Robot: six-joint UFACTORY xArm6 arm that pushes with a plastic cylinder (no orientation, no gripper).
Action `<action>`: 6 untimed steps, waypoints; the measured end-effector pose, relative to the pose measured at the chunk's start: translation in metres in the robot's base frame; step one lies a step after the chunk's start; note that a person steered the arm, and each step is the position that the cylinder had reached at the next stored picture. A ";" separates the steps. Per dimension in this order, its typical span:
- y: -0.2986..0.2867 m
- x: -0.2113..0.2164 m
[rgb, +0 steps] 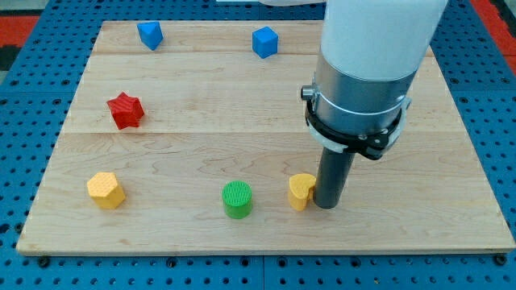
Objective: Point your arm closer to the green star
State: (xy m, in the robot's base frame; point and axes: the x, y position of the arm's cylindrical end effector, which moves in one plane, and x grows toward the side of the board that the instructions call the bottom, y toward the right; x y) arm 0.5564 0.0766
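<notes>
No green star shows in the camera view; the arm's white and grey body hides part of the board at the upper right. The only green block in sight is a green cylinder (237,199) near the view's bottom centre. My tip (326,205) rests on the board right of that cylinder, touching the right side of a yellow block (301,191), whose shape is partly hidden by the rod.
A yellow hexagon (106,190) lies at the bottom left. A red star (125,110) lies at the left. A blue block (150,34) sits at the top left and a blue cube (264,42) at the top centre. The wooden board (201,137) ends on a blue pegboard.
</notes>
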 end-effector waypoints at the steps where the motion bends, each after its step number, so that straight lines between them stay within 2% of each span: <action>1: -0.041 0.000; 2: -0.011 -0.007; 4: 0.127 -0.062; 5: 0.171 -0.080; 6: 0.165 -0.119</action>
